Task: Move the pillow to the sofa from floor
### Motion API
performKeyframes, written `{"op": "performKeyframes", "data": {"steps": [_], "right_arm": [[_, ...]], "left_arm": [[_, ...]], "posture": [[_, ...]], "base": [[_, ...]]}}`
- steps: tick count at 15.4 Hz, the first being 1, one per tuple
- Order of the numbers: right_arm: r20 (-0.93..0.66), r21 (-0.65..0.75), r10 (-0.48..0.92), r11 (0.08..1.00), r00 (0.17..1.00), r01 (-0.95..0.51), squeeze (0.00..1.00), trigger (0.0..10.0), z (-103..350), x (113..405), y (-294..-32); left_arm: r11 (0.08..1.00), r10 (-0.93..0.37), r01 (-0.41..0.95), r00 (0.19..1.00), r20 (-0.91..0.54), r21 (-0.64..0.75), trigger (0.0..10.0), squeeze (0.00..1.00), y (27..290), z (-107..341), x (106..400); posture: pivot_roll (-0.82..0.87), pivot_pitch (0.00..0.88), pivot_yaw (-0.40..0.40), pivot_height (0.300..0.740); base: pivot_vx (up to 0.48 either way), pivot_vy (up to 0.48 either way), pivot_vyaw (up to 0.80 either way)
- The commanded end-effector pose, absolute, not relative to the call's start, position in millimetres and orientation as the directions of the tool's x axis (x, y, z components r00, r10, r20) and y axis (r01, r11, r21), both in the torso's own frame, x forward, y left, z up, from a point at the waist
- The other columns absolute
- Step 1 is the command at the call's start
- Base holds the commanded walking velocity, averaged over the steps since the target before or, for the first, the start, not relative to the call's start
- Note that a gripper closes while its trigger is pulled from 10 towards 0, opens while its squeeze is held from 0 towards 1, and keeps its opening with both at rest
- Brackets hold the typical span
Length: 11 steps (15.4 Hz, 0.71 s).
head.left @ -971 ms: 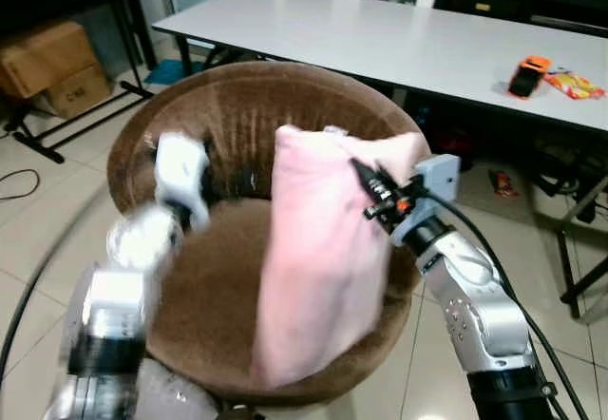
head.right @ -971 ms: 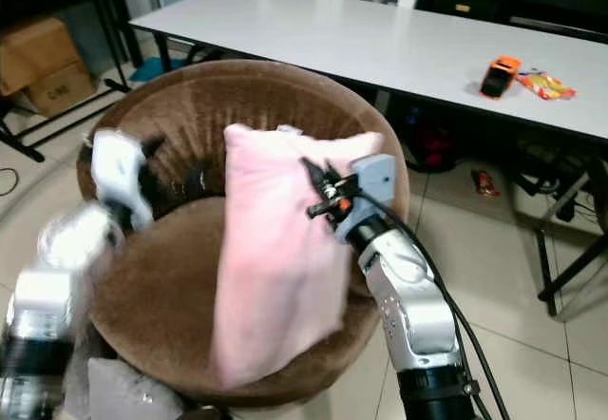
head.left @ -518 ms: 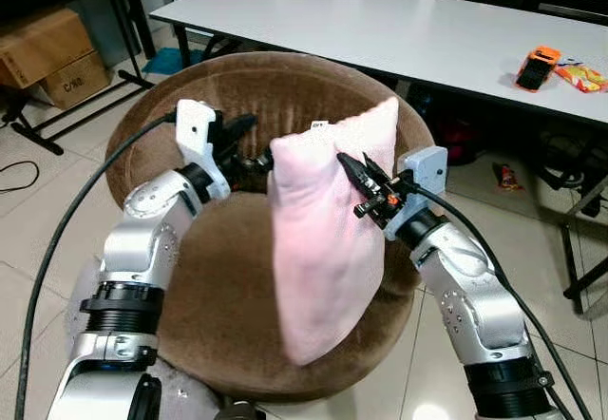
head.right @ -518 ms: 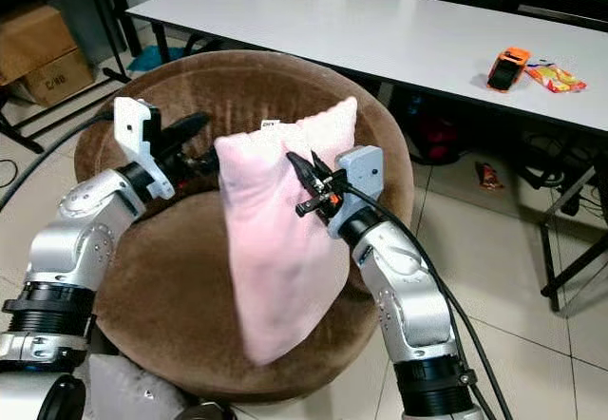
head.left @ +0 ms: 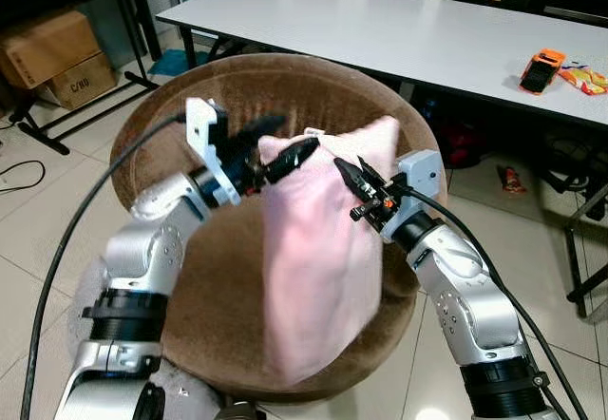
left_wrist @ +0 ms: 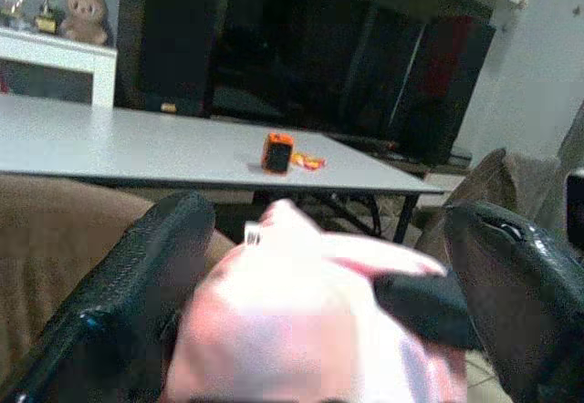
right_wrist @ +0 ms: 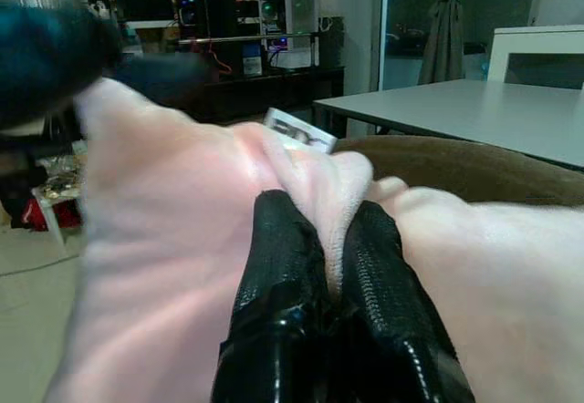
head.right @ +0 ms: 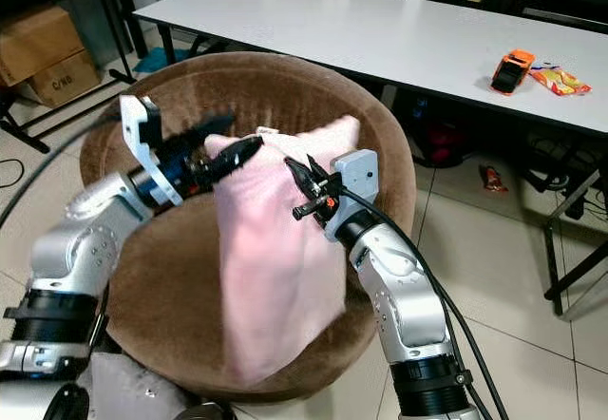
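A pink pillow point(head.left: 318, 268) hangs upright over the seat of the round brown sofa chair point(head.left: 218, 97), its lower end down near the front rim. My right gripper point(head.left: 348, 173) is shut on a fold of the pillow's top edge; in the right wrist view its fingers point(right_wrist: 274, 266) pinch the pink fabric point(right_wrist: 164, 239). My left gripper point(head.left: 287, 138) is open at the pillow's upper left corner. In the left wrist view the pillow point(left_wrist: 301, 330) sits between the two spread fingers point(left_wrist: 137, 266).
A long white table point(head.left: 380, 30) stands behind the chair, with an orange gadget point(head.left: 537, 70) and a snack packet point(head.left: 584, 80) on it. Cardboard boxes point(head.left: 52, 54) and a black rack are at the far left. Tiled floor surrounds the chair.
My left arm has swung in from the chair's left side, and its open fingers now straddle the pillow's top corner. The pillow's top has sunk a little; the right gripper keeps its hold.
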State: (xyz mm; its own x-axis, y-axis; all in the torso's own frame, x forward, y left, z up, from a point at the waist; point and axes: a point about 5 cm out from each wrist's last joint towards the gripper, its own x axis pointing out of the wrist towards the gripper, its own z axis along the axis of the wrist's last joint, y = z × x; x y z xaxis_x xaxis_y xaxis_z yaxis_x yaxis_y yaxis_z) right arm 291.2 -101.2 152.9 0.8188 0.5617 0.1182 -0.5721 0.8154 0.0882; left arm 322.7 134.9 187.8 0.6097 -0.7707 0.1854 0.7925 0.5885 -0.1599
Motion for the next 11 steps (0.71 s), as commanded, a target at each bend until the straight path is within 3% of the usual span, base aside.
{"op": "performKeyframes", "data": {"steps": [1,2,3,5,6,7,8,9,11], "right_arm": [[0.185,0.062,0.558,0.815,0.809,-0.577,0.0,10.0,168,294,-100],[0.186,0.063,0.556,0.816,0.81,-0.575,0.0,10.0,168,294,-100],[0.191,0.07,0.552,0.817,0.812,-0.572,0.0,10.0,168,294,-101],[0.203,0.08,0.556,0.811,0.806,-0.58,0.0,10.0,169,293,-100],[0.212,0.085,0.564,0.803,0.798,-0.59,0.0,10.0,170,292,-98],[0.214,0.087,0.567,0.8,0.795,-0.594,0.0,10.0,171,292,-98],[0.212,0.085,0.566,0.802,0.797,-0.592,0.0,10.0,171,292,-98],[0.208,0.081,0.56,0.807,0.802,-0.585,0.0,10.0,170,292,-99],[0.181,0.07,0.501,0.852,0.846,-0.519,0.0,10.0,166,299,-103]], "left_arm": [[0.6,-0.777,0.789,0.614,0.139,-0.133,10.0,0.19,133,184,321],[0.622,-0.767,0.774,0.633,0.103,-0.12,10.0,0.04,134,179,322],[0.699,-0.715,0.714,0.699,-0.026,-0.038,10.0,0.0,138,161,326],[0.727,-0.686,0.687,0.727,-0.04,0.003,10.0,0.0,141,154,329],[0.732,-0.682,0.682,0.732,-0.014,-0.009,8.5,0.0,141,156,331],[0.734,-0.679,0.679,0.734,-0.005,-0.005,8.0,0.0,140,157,334],[0.735,-0.678,0.678,0.735,-0.005,0.01,8.2,0.0,140,158,337],[0.726,-0.688,0.687,0.726,-0.001,0.018,10.0,0.0,138,160,337],[0.677,-0.736,0.736,0.676,0.042,0.027,10.0,0.0,132,167,330]], "posture": [[0.01,0.0,0.012,0.74],[0.01,0.0,0.012,0.74],[0.01,0.0,0.012,0.74],[0.02,0.0,0.013,0.74],[0.02,0.0,0.013,0.74],[0.02,0.0,0.013,0.74],[0.01,0.0,0.016,0.74],[0.01,0.0,0.016,0.74],[0.01,0.0,0.024,0.74]], "base": [[0.0,0.0,0.0],[0.0,0.0,0.0],[0.0,0.0,0.0],[0.0,0.0,0.0],[0.0,0.0,0.0],[0.0,0.0,0.0],[0.0,0.0,0.0],[0.0,0.0,0.0],[0.0,0.0,0.0]]}}
